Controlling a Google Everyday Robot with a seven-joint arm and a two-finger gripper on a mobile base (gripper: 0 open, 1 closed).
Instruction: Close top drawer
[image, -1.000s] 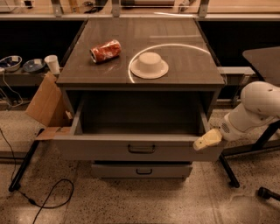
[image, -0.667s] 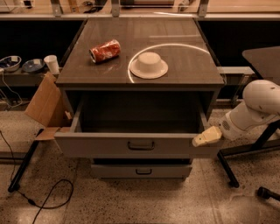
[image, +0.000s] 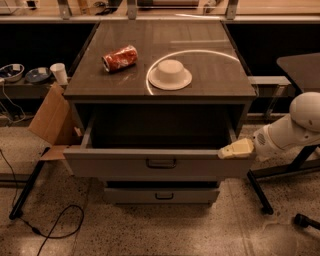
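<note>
Surface (image: 210, 55): I see a dark wood-grain top carrying two things.
Can (image: 120, 58): red, lying on its side at the left of the surface.
White dish (image: 170, 74): looks upside down, just right of the can and apart from it.
Light arc (image: 200, 51): a pale curved streak around the dish.
Lower drawer (image: 162, 194): grey front with a dark handle, near the floor.
Cardboard box (image: 50, 117): leaning at the cabinet's left side, flap on the floor.
Paper cup (image: 59, 73): upright on a low shelf at left.
Two bowls (image: 11, 71): further left of the cup.
Cable (image: 55, 225): black, looping over the speckled floor (image: 150, 230).
Side table (image: 300, 62): dark, at far right.
Tool (image: 235, 149): I see it low, below the surface's right front corner.
</note>
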